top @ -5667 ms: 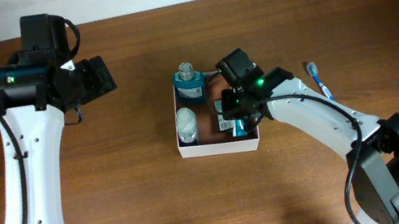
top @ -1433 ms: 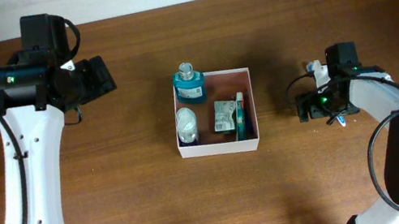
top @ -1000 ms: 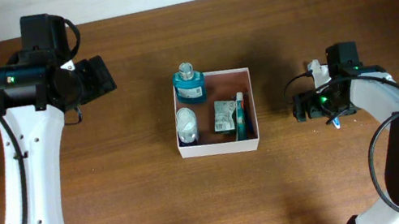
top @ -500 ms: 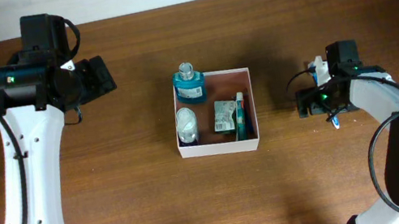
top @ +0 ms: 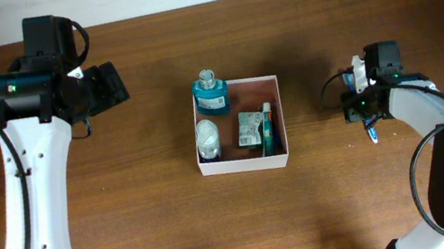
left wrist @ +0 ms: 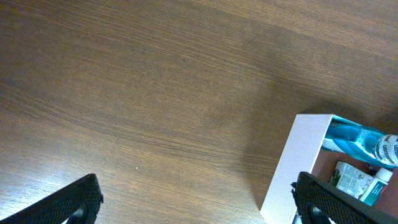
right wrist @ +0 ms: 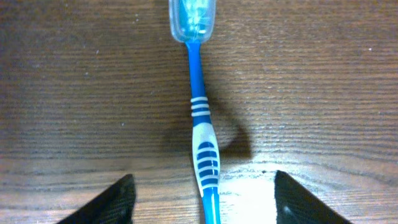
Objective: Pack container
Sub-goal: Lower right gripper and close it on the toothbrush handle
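The left claw [top: 111, 83] hangs over the far left part of the tabletop [top: 159, 236]. Its two fingers [left wrist: 74, 202] stand wide apart, with nothing between them.

The container [top: 243, 166] sits in the middle of the tabletop, well apart from both claws. Inside it, a teal bottle [top: 210, 94] stands in the far left corner. A small white jar [top: 207, 139] is next to it, closer to the near edge. A green and white packet [top: 249, 128] lies beside a thin blue thing [top: 270, 131] by the right wall.

Near the right edge, the right claw [right wrist: 202, 202] is wide open. A blue and white toothbrush [right wrist: 204, 146] lies flat on the tabletop between its fingers and touches neither. A clear cap [right wrist: 193, 18] covers the brush end.
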Available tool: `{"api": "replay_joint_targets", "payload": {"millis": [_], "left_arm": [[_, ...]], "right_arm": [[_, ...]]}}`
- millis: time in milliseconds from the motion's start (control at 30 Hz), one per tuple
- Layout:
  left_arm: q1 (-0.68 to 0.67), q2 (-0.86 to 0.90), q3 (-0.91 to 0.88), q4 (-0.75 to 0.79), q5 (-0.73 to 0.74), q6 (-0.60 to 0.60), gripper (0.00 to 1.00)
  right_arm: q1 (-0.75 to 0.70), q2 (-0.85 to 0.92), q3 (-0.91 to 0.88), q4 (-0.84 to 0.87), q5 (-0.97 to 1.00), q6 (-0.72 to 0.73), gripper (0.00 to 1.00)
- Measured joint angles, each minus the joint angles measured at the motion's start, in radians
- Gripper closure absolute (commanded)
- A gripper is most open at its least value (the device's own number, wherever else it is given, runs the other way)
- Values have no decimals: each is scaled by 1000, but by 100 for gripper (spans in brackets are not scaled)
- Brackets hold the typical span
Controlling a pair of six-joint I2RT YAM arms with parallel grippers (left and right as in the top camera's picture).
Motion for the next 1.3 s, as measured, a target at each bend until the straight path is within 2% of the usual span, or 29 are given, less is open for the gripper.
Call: {"api": "replay_joint_targets", "payload": {"millis": [133,300,367,467,633,700,1000,1300], "left_arm": [[0,0,0,0,0,0,0],[0,0,0,0,0,0,1],[0,0,0,0,0,0,1],[0,0,0,0,0,0,1],[0,0,0,0,0,0,1],[0,0,0,0,0,0,1],[0,0,0,0,0,0,1],[0,0,0,0,0,0,1]], "right_arm": [[0,18,0,5,2,-27,51],[0,45,3,12,-2,-44,67],[0,47,5,12,-6,-49,78],[0,50,8,12,-8,-53,87],[0,50,8,6,-8,-52,88],[0,51,9,4,-8,-51,96],[0,51,14,-12,-14,-22,96],[0,50,111,-201,-83,5,96]]}}
